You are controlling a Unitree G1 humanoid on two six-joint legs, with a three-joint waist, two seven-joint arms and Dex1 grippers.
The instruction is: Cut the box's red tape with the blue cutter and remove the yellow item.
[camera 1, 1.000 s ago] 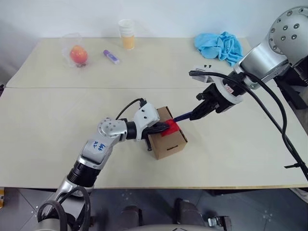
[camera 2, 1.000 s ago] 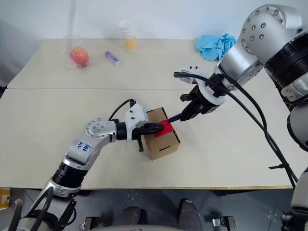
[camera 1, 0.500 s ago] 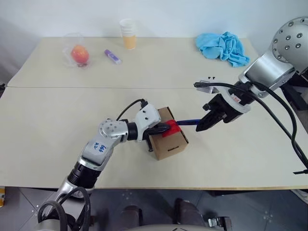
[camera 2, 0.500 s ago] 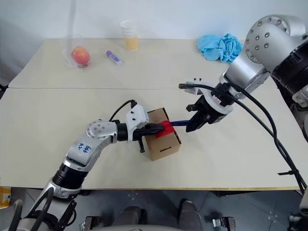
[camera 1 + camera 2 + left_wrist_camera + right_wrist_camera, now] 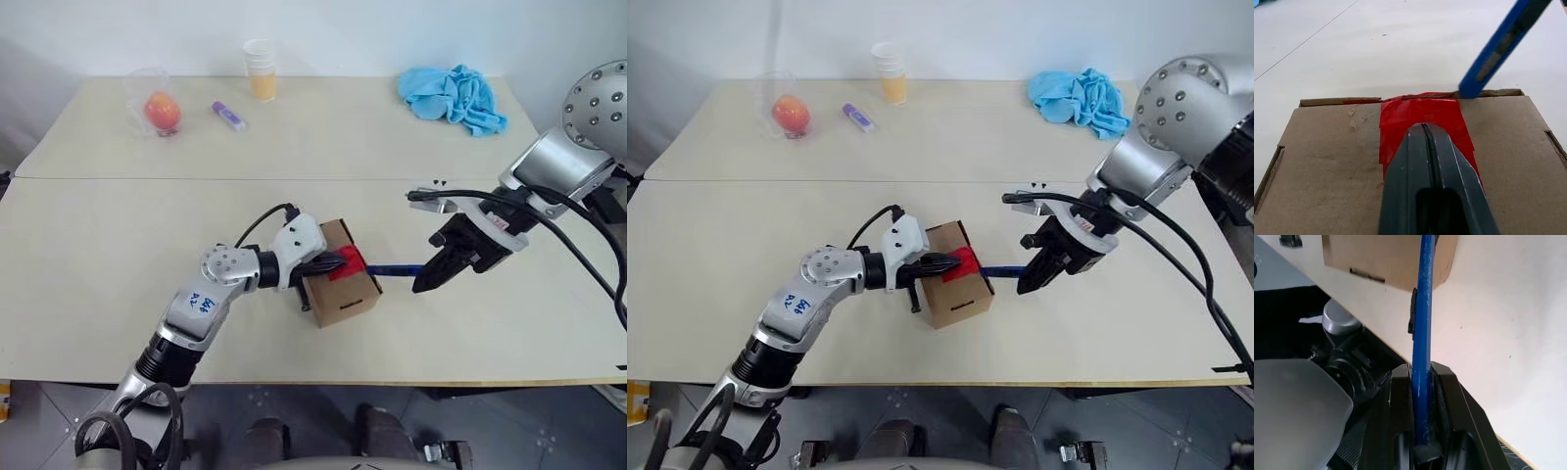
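The brown box (image 5: 345,296) stands mid-table with the red tape (image 5: 349,263) across its top edge. My left gripper (image 5: 338,260) is shut, and its black fingertips (image 5: 1422,134) press flat on the tape. To the right of the box, my right gripper (image 5: 427,282) is shut on the blue cutter (image 5: 396,268). The cutter slants down toward the box, and its tip (image 5: 1469,90) sits at the box's right edge beside the tape. In the right wrist view the cutter (image 5: 1422,308) runs from between the fingers toward the box (image 5: 1386,254). The yellow item is hidden.
Along the table's far side lie an orange-red fruit in clear plastic (image 5: 160,111), a purple stick (image 5: 226,116), stacked paper cups (image 5: 260,69) and a blue cloth (image 5: 453,95). A seam (image 5: 147,178) crosses the table behind the box.
My right gripper has drawn back from the box, to the right and lower, taking the cutter with it, so the tip has slid off the tape to the box's edge. The left gripper held still.
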